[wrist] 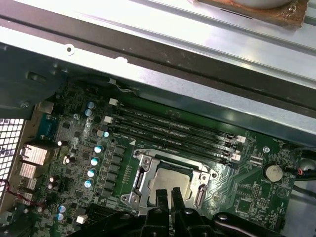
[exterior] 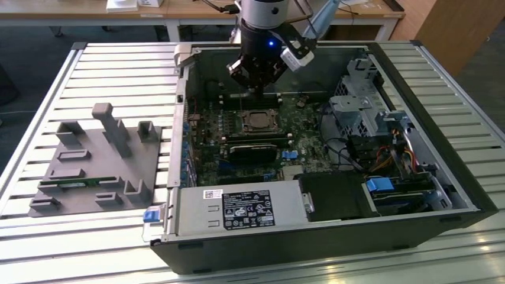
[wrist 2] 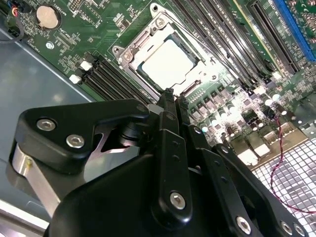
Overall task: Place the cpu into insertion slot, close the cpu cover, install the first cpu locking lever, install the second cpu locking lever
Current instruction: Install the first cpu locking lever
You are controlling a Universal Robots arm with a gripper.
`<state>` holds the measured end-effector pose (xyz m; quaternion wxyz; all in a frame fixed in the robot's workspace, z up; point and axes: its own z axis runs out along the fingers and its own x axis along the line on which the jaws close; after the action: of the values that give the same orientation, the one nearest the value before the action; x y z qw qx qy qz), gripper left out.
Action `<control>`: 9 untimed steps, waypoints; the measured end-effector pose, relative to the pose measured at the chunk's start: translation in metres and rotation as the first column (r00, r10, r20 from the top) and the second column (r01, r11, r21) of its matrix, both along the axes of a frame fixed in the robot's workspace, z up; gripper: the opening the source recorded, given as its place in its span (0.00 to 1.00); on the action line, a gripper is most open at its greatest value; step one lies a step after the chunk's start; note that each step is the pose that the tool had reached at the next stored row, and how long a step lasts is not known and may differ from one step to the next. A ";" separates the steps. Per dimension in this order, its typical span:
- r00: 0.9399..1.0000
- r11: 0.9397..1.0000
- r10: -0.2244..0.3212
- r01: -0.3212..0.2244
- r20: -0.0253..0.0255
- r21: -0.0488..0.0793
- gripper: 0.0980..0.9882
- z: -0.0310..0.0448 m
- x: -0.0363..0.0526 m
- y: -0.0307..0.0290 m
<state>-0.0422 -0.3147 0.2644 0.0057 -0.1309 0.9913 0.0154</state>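
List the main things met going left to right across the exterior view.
First the grey holder block → cpu → metal drive cage → orange and blue cables.

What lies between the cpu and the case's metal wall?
Long black slots run side by side between the cpu and the wall, in the first wrist view.
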 end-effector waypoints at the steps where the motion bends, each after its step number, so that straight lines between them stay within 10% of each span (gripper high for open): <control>1: 1.000 1.000 0.000 0.000 0.000 0.000 0.09 0.0000 -0.0004 0.0000; 9: 1.000 1.000 0.000 0.000 0.000 0.000 0.09 0.0000 -0.0035 0.0000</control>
<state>-0.0456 -0.3147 0.2644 0.0057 -0.1309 0.9913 0.0153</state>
